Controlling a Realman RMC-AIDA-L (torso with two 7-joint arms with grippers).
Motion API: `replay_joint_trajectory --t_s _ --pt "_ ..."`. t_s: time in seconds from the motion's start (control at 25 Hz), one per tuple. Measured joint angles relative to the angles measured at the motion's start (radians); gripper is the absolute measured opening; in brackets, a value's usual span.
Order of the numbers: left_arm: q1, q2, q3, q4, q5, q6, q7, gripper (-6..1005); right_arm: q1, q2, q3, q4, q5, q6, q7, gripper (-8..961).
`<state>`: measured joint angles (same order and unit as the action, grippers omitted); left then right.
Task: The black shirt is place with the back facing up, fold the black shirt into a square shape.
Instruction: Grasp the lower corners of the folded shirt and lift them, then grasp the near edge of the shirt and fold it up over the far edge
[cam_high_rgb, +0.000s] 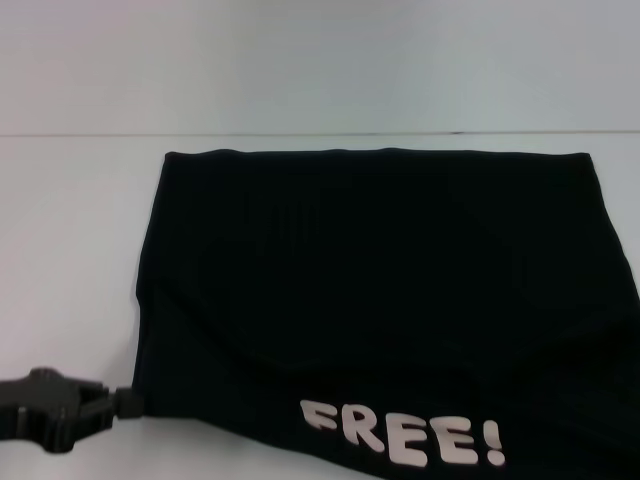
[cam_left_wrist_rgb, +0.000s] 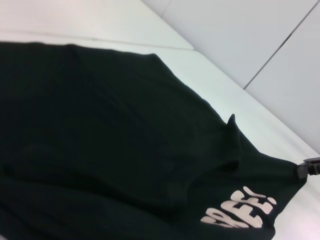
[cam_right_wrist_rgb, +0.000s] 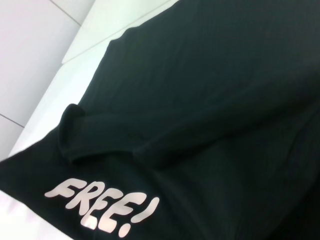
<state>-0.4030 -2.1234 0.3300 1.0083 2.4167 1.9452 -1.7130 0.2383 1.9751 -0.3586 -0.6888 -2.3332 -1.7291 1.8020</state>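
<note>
The black shirt (cam_high_rgb: 380, 290) lies folded into a wide rectangle on the white table (cam_high_rgb: 70, 230). White "FREE!" lettering (cam_high_rgb: 403, 437) shows along its near edge. My left gripper (cam_high_rgb: 128, 400) sits low at the near left, pinched shut on the shirt's near-left corner. The right wrist view shows the shirt (cam_right_wrist_rgb: 200, 110) with that corner pulled out to a point. In the left wrist view the shirt's (cam_left_wrist_rgb: 100, 130) other near corner runs out to a dark rigid tip, my right gripper (cam_left_wrist_rgb: 310, 167). The head view does not show the right gripper.
The table's far edge (cam_high_rgb: 300, 134) runs just behind the shirt's back fold, with a pale wall beyond. Bare white tabletop lies to the left of the shirt. A raised fold of fabric (cam_right_wrist_rgb: 75, 130) bulges near the lettering.
</note>
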Motion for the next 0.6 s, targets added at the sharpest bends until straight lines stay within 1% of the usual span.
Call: replay_joint_trajectory --t_s 0.2,0.36,0.48,0.6 --pt "0.031 -0.007 -0.019 0.009 0.018 0.039 0.012 7 -0.027 -0.003 0.015 -0.002 -0.004 -0.03 -0.007 38" --pt "0.045 -0.009 -0.033 0.009 0.023 0.056 0.021 7 -0.041 0.001 0.021 -0.008 -0.008 -0.045 -0.019 37" --pt "0.044 -0.009 -0.04 0.009 0.03 0.061 0.026 7 -0.038 0.0 0.021 -0.009 -0.008 -0.052 -0.02 37" --pt "0.022 -0.002 -0.048 0.004 0.027 0.052 0.021 7 -0.012 -0.007 0.039 -0.009 -0.001 -0.05 -0.02 37"
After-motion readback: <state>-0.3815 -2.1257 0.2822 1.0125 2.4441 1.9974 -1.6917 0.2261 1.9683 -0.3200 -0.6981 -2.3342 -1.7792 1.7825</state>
